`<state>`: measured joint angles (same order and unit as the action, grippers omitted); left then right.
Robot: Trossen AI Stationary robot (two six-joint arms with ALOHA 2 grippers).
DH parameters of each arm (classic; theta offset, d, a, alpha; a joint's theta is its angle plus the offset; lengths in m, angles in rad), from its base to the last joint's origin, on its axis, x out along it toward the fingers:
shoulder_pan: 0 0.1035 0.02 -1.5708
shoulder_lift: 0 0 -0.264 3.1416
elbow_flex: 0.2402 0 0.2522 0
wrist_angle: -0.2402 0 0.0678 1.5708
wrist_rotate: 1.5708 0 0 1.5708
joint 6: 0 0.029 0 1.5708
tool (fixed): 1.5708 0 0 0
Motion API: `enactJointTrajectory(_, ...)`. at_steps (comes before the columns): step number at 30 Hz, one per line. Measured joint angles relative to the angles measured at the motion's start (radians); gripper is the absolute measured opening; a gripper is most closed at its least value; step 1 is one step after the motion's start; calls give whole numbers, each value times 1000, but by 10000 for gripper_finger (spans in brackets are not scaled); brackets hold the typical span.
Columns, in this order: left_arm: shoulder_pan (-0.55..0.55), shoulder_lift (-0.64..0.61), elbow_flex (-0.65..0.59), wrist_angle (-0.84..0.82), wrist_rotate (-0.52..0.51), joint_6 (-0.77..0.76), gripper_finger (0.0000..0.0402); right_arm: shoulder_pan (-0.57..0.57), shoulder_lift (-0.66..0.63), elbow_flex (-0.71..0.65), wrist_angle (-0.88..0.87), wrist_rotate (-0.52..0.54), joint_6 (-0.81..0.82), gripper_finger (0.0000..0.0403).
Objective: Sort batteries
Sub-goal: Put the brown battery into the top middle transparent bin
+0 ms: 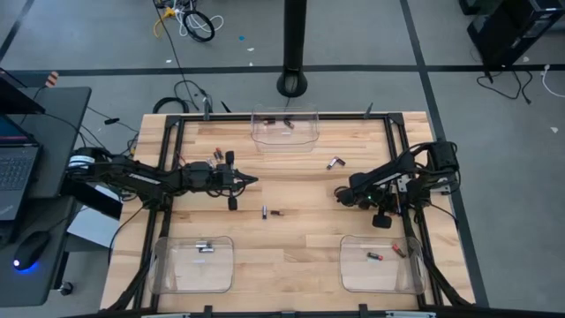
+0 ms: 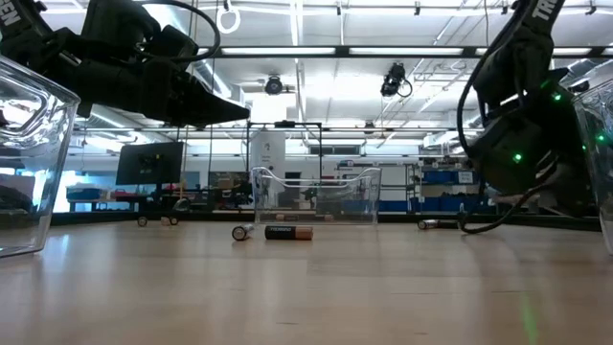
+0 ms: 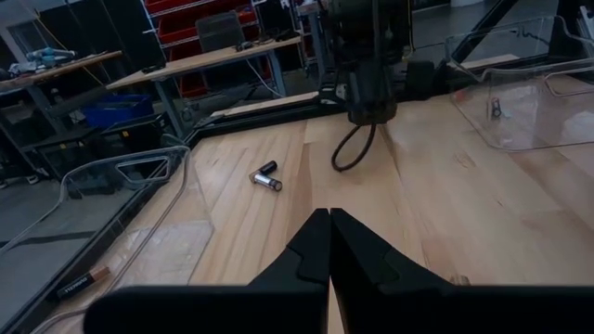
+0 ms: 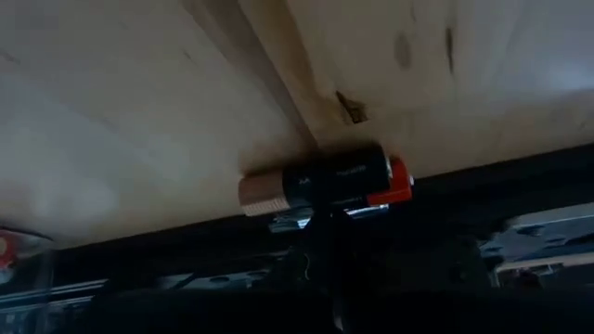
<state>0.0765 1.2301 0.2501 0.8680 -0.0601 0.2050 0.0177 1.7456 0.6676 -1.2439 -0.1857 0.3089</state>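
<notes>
Batteries lie loose on the wooden table: a silvery cell [image 1: 265, 210] beside a black copper-ended cell [image 1: 278, 213], and several cells [image 1: 334, 162] farther back. In the low view the black cell [image 2: 287, 232] and the silvery cell [image 2: 241, 232] lie on their sides. My left gripper [image 1: 253, 181] is shut and hovers over the table's middle; in its wrist view the gripper [image 3: 329, 223] has two cells [image 3: 267, 176] ahead. My right gripper [image 1: 341, 193] is right of centre, shut beside a black battery [image 4: 325, 184]. My right gripper holds nothing; a black battery with a copper end and a red end lies on the table at the free ends of the fingers. The battery lies crosswise to the fingers. The dark fingers hide the exact place of contact.
A clear bin [image 1: 284, 128] at the far edge holds two cells. The near-left bin [image 1: 194, 263] holds two cells [image 1: 205, 247]. The near-right bin [image 1: 380, 263] holds two cells [image 1: 373, 257] [image 1: 399, 251]. A black frame borders the table, and bare wood lies between the arms.
</notes>
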Motion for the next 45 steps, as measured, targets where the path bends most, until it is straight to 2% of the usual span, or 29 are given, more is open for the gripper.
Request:
enactJointTrajectory(6,0,0,0,0,0,0,13,0,0,39,31,11,1,6)
enactJointTrajectory(17,0,0,0,1,0,0,13,0,-13,196,12,65,-18,7)
enactJointTrajectory(19,0,0,0,0,0,-1,13,1,-31,232,-10,96,-24,7)
enactJointTrajectory(23,0,0,0,1,0,0,13,1,-93,297,-68,238,-59,7)
enactJointTrajectory(27,0,0,0,0,0,0,13,-21,-183,300,101,348,-206,19)
enactJointTrajectory(31,0,0,0,1,0,0,13,-97,-219,267,355,355,-404,20)
enactJointTrajectory(35,0,0,0,0,0,0,13,-188,-189,228,597,368,-582,7)
enactJointTrajectory(40,0,0,0,-2,0,0,13,-275,-92,221,656,373,-648,12)
enactJointTrajectory(45,0,0,0,-12,-8,9,13,-294,-40,223,681,373,-657,8)
